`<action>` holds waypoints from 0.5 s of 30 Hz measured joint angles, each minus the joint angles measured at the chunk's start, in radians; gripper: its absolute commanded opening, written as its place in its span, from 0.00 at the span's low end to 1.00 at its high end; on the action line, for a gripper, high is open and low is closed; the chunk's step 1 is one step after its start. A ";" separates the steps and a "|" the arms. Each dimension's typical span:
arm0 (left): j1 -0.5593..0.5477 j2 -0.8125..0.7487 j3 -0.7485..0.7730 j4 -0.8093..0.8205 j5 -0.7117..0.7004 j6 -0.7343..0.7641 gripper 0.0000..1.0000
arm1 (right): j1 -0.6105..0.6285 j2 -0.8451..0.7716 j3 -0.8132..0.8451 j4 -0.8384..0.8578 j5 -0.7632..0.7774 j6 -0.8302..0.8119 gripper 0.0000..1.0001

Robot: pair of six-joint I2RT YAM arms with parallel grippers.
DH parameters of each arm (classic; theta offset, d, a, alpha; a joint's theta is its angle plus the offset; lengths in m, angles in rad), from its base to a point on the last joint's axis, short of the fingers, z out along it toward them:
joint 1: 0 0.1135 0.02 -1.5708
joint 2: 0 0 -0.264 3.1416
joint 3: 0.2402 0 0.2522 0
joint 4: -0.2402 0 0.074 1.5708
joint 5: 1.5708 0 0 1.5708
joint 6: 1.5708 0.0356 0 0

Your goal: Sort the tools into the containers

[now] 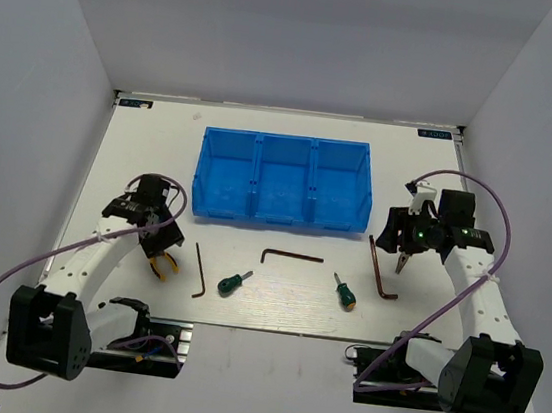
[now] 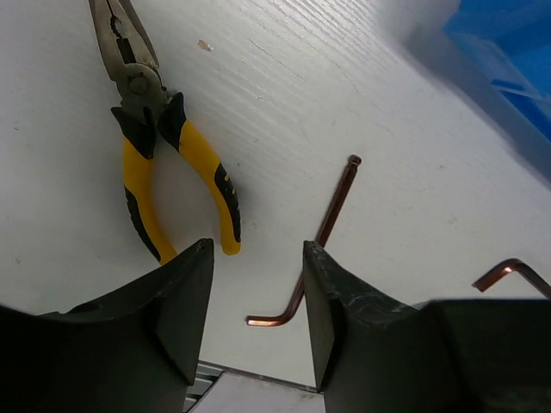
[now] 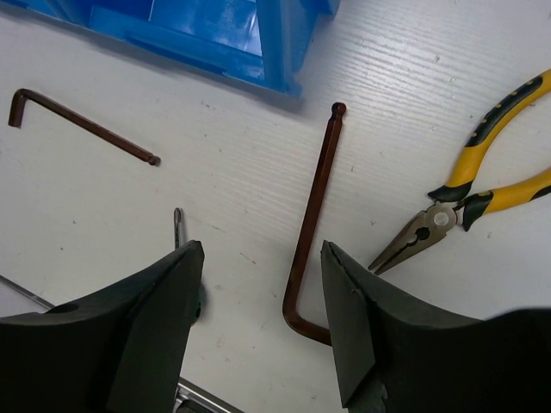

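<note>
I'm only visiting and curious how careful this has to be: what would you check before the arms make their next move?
1. Left gripper open: ok.
2. Right gripper open: ok.
3. Bin empty and unblocked: ok.
4. Right hex key lined up with right gripper: ok.
5. Left pliers lined up with left gripper: not ok, they lie off to one side.
6. Gripper height above the table: ok, both are clear of it.

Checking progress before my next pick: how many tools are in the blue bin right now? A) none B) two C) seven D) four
A: the top view shows all three compartments of the blue bin bare, with hex keys, screwdrivers and pliers out on the table.
</note>
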 measured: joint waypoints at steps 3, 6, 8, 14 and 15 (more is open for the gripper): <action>0.000 0.040 -0.008 0.024 -0.006 -0.004 0.56 | 0.000 0.000 -0.011 0.001 -0.001 0.002 0.63; 0.000 0.101 -0.012 0.048 -0.015 -0.006 0.56 | 0.000 0.000 -0.014 0.001 0.002 0.003 0.63; 0.000 0.128 -0.018 0.062 -0.022 -0.007 0.55 | 0.000 0.000 -0.014 0.005 0.006 0.005 0.63; -0.006 0.142 -0.051 0.077 -0.043 -0.007 0.55 | 0.000 0.000 -0.016 0.019 0.029 0.005 0.64; -0.007 0.146 -0.061 0.084 -0.046 -0.007 0.55 | 0.000 0.000 -0.016 0.020 0.031 0.006 0.64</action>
